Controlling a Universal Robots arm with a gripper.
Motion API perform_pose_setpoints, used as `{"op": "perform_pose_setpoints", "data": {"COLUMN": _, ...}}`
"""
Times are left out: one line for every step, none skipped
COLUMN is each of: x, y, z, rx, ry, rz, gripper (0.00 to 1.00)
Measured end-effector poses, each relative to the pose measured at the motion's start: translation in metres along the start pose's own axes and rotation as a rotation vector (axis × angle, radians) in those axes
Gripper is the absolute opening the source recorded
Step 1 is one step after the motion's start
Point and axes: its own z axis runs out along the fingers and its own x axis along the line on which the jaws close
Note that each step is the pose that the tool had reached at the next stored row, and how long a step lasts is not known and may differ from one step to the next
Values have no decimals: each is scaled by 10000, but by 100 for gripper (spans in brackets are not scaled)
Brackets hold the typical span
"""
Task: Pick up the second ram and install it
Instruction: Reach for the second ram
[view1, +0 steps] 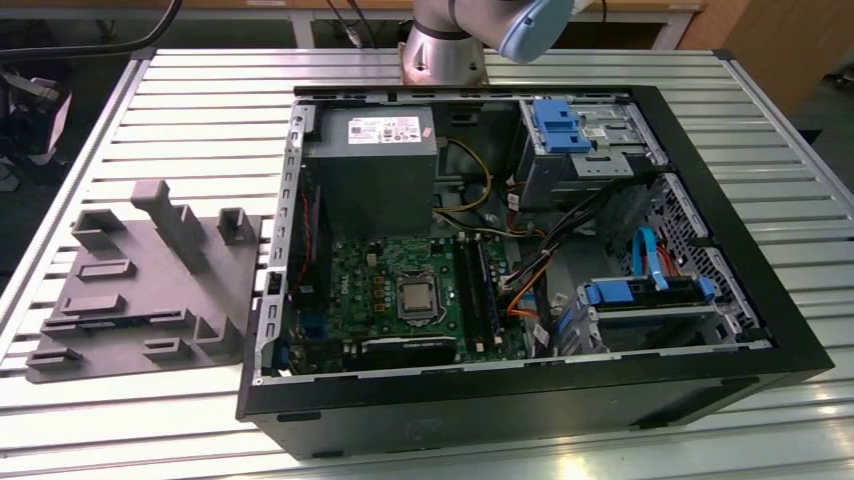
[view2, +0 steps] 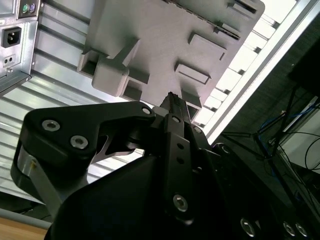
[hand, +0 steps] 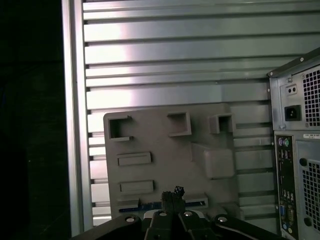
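The second ram (hand: 142, 205) is a dark, bluish strip standing on edge in a slot near one edge of the grey fixture plate (hand: 165, 160). In the exterior view the ram (view1: 96, 323) is a thin dark line on the plate (view1: 147, 290), at the exterior view's left. My gripper (hand: 172, 194) hovers above the plate close to the ram, fingertips pressed together and holding nothing. In the second wrist view the gripper (view2: 172, 100) points at the plate (view2: 165, 30) from above.
An open computer case (view1: 534, 395) lies on the slatted metal table (view1: 200, 110), with its motherboard (view1: 400, 290), long black slots (view1: 477, 285) and cables exposed. The case's rear panel (hand: 300, 150) stands close beside the plate. The arm's base (view1: 447, 50) is behind the case.
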Motion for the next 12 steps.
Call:
{"op": "perform_pose_setpoints", "data": {"x": 1, "y": -1, "z": 3, "rx": 0, "ry": 0, "rz": 1, "gripper": 11}}
{"op": "perform_pose_setpoints", "data": {"x": 2, "y": -3, "z": 5, "rx": 0, "ry": 2, "rz": 0, "gripper": 11}}
{"op": "perform_pose_setpoints", "data": {"x": 3, "y": -4, "z": 8, "rx": 0, "ry": 2, "rz": 0, "gripper": 11}}
{"op": "perform_pose_setpoints", "data": {"x": 4, "y": -5, "z": 10, "rx": 1, "ry": 3, "rz": 0, "gripper": 11}}
{"op": "perform_pose_setpoints", "data": {"x": 5, "y": -6, "z": 12, "rx": 0, "ry": 4, "rz": 0, "gripper": 11}}
{"op": "perform_pose_setpoints", "data": {"x": 6, "y": -7, "z": 15, "rx": 0, "ry": 4, "rz": 0, "gripper": 11}}
{"op": "perform_pose_setpoints", "data": {"x": 7, "y": -9, "z": 18, "rx": 0, "ry": 5, "rz": 0, "gripper": 11}}
{"op": "perform_pose_setpoints", "data": {"x": 8, "y": -10, "z": 20, "rx": 0, "ry": 6, "rz": 1, "gripper": 11}}
{"op": "perform_pose_setpoints", "data": {"x": 9, "y": -11, "z": 22, "rx": 1, "ry": 7, "rz": 0, "gripper": 11}}
{"op": "perform_pose_setpoints", "data": {"x": 10, "y": -12, "z": 25, "rx": 0, "ry": 7, "rz": 1, "gripper": 11}}
{"op": "perform_pose_setpoints", "data": {"x": 11, "y": -13, "z": 27, "rx": 1, "ry": 8, "rz": 1, "gripper": 11}}
{"op": "perform_pose_setpoints", "data": {"x": 12, "y": -14, "z": 29, "rx": 1, "ry": 9, "rz": 1, "gripper": 11}}
